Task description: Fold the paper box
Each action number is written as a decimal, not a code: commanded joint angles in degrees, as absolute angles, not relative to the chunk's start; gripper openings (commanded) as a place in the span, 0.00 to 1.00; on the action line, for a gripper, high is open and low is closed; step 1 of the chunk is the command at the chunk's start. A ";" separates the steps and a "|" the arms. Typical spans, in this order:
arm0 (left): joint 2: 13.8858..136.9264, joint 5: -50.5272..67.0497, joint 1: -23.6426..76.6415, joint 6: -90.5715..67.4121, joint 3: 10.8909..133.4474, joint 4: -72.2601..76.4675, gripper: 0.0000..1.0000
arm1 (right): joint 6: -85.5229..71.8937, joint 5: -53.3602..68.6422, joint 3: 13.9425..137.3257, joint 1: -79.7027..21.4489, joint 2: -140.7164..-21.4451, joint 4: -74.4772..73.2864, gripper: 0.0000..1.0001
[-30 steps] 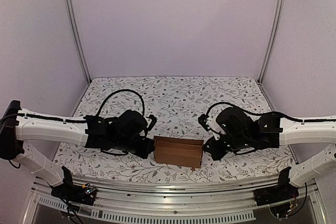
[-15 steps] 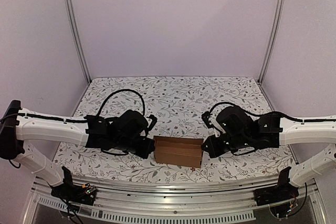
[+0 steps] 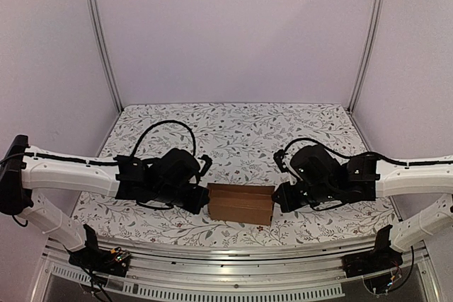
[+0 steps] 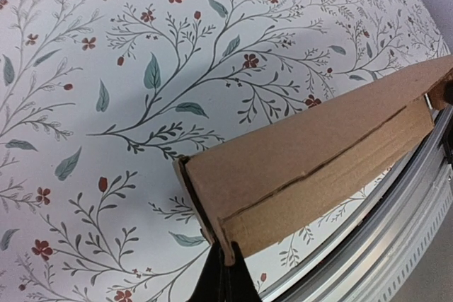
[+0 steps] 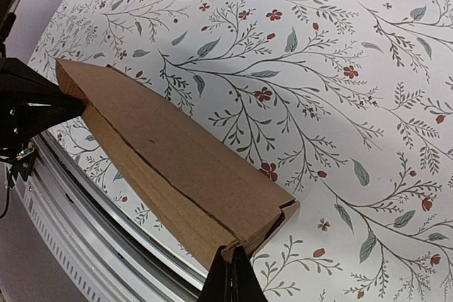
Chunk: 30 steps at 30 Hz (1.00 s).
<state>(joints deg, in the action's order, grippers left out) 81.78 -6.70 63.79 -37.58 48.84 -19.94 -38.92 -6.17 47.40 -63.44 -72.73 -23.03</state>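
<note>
Pale lilac walls with two aluminium posts (image 3: 99, 33) close in a table (image 3: 233, 125) covered in a white cloth printed with leafy sprigs and small red flowers. The paper box (image 3: 241, 204) lies on it as a low, long carton in plain brown cardboard. Behind the box most of the cloth stretches to the back wall, and in front of it runs the metal rail (image 3: 226, 254) at the table's near edge. Both white arms reach in low and nearly level from the sides, their black wrists turned inward toward the box. The left gripper (image 3: 203, 204) is at the box's left end and the right gripper (image 3: 277, 201) at its right end. In each wrist view the fingers are pressed together into one dark wedge whose tip meets a lower corner of the carton. Whether any cardboard is pinched between them cannot be told. From above, the bulky wrists hide the fingertips. The wrist views cut off the fingers at the bottom edge and show a seam running along the box's side.
</note>
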 commanded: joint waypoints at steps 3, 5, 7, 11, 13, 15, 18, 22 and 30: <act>84.59 -5.19 65.21 -37.62 48.34 -24.54 0.00 | -40.73 -9.97 45.37 -65.39 -73.65 -19.93 0.00; 84.77 -5.06 65.23 -37.71 48.43 -24.51 0.00 | -41.16 -10.46 44.91 -65.77 -73.74 -19.77 0.00; 84.76 -5.02 65.22 -37.73 48.43 -24.50 0.00 | -41.30 -10.90 44.52 -66.15 -73.74 -19.78 0.00; 84.75 -5.25 65.21 -37.84 48.44 -24.61 0.00 | -41.40 -11.97 43.79 -66.95 -73.73 -20.07 0.00; 84.73 -5.40 65.21 -37.93 48.43 -24.63 0.00 | -41.38 -12.40 43.16 -67.38 -73.89 -20.06 0.00; 84.70 -5.47 65.21 -38.05 48.43 -24.63 0.00 | -41.40 -13.00 42.71 -67.93 -73.92 -20.15 0.00; 84.67 -5.59 65.21 -38.28 48.34 -24.58 0.00 | -41.27 -13.89 42.33 -68.56 -73.76 -20.70 0.00; 84.78 -5.65 65.23 -38.54 48.34 -24.63 0.00 | -41.14 -15.44 42.36 -69.16 -73.65 -22.08 0.00; 84.83 -5.77 65.21 -39.10 48.25 -24.61 0.00 | -40.98 -18.39 42.86 -70.78 -74.01 -24.35 0.00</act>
